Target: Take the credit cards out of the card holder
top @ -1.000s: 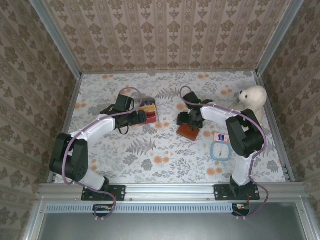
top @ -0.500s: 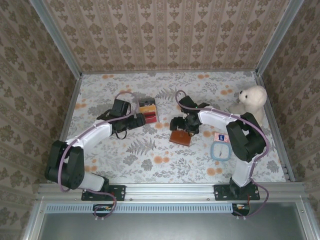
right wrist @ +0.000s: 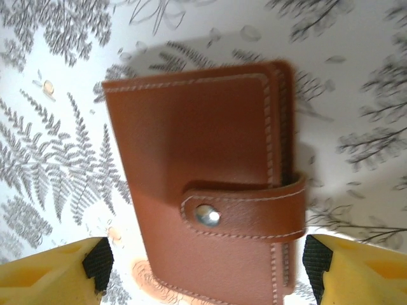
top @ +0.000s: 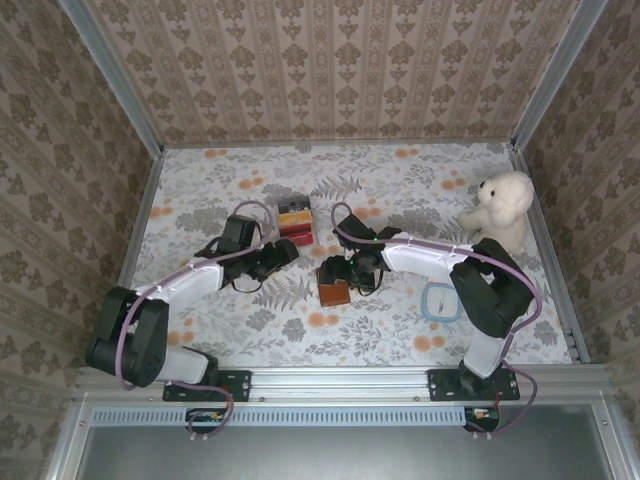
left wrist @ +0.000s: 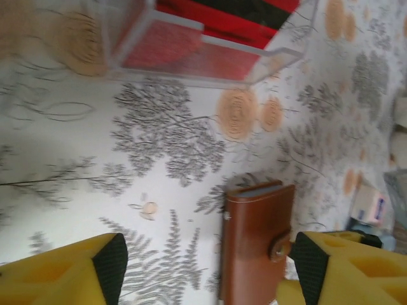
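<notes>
The card holder (top: 333, 292) lies closed on the flower-patterned desk (top: 250, 325), near the middle and a little toward the arm bases. In the right wrist view the card holder (right wrist: 203, 190) is brown leather with pale stitching, and its strap is snapped shut over the front.

Beyond it, toward the back wall, stands a small clear plastic box (top: 295, 220) with red, yellow and black contents, well clear of the holder. A pale blue rounded object (top: 440, 302) lies to the right, partly under the right arm. A white plush bear (top: 500, 205) sits by the right wall.

The right gripper (top: 350, 272) reaches in low from the right with its forearm nearly level. Its jaws stand wide and straddle the holder. I cannot tell whether the pads (right wrist: 95, 260) press on it.

The left gripper (top: 285, 252) stretches in from the left between the box and the holder. Its jaws are well apart with nothing in them, and the holder (left wrist: 257, 241) lies ahead of its fingers (left wrist: 111, 260).
</notes>
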